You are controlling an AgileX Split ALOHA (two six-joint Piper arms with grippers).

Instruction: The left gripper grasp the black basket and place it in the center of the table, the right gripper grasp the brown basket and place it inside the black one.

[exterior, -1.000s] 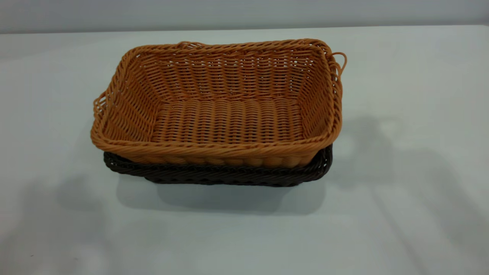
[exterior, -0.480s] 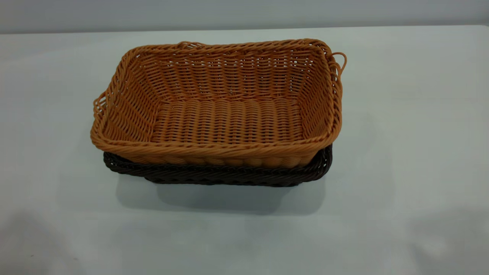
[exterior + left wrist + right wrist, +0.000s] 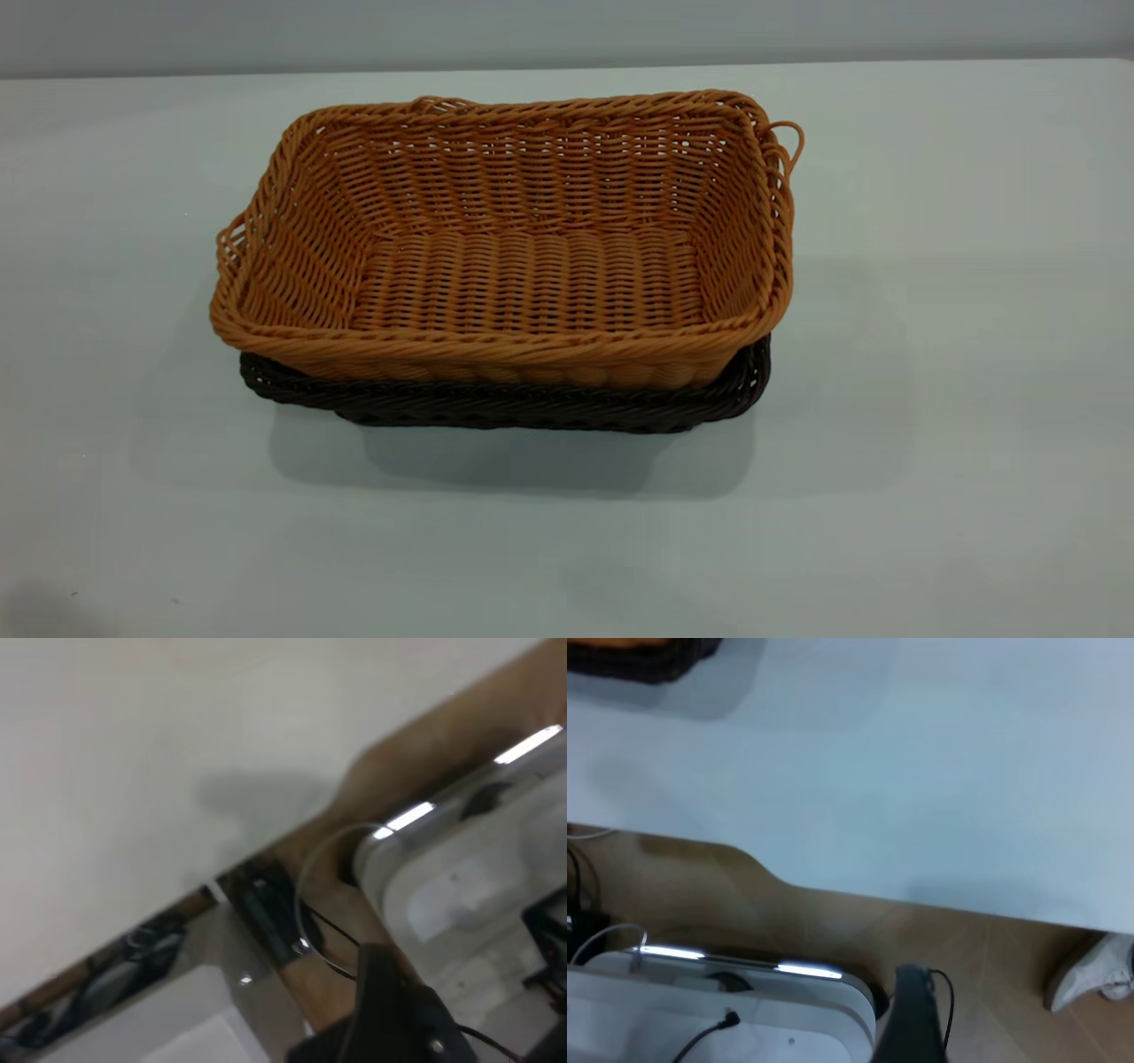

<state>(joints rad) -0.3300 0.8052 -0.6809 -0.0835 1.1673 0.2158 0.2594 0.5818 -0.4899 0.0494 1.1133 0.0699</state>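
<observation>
Shadows gone from table (image 3: 974, 354) since before, brown basket (image 3: 523, 266) nested in black basket (image 3: 496, 403); only my wrist views show floor (image 3: 833, 921); both grippers outside the exterior view, left part open, right open

Black basket (image 3: 496, 406) mostly hidden under brown basket (image 3: 523, 257).

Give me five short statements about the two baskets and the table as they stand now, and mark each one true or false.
1. The brown basket sits nested in the black basket. True.
2. The black basket lies upside down. False: it is open side up, with its rim showing below the brown one's front edge.
3. Something lies inside the brown basket. False: only its woven floor shows.
4. No gripper appears in the exterior view. True.
5. The stacked baskets stand at the near edge of the table. False: they stand well in from it, with bare surface on all sides.
</observation>
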